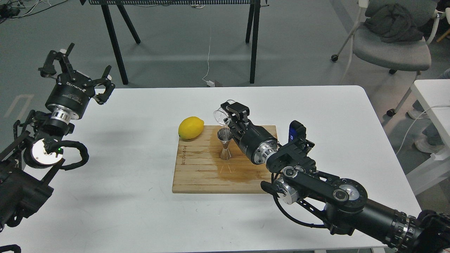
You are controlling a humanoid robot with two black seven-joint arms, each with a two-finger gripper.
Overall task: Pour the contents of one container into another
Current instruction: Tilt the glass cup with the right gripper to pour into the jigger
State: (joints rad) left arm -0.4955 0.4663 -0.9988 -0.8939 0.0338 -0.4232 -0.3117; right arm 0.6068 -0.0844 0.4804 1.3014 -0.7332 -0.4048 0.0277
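The small clear glass cup [220, 116] is tilted on its side, mouth to the left, just above the jigger's top. My right gripper [230, 111] is shut on the cup, its arm coming in from the lower right. The shiny silver jigger [225, 143] stands upright on the wooden cutting board [197, 172], right of the lemon [191, 128]. Far to the left, over the table's back left corner, my left gripper [78, 72] is raised and open, holding nothing.
A dark wet stain marks the board around and below the jigger. The white table [123, 196] carries only the board. A grey chair [393, 42] and black table legs [112, 42] stand behind; another white table [434, 102] is at right.
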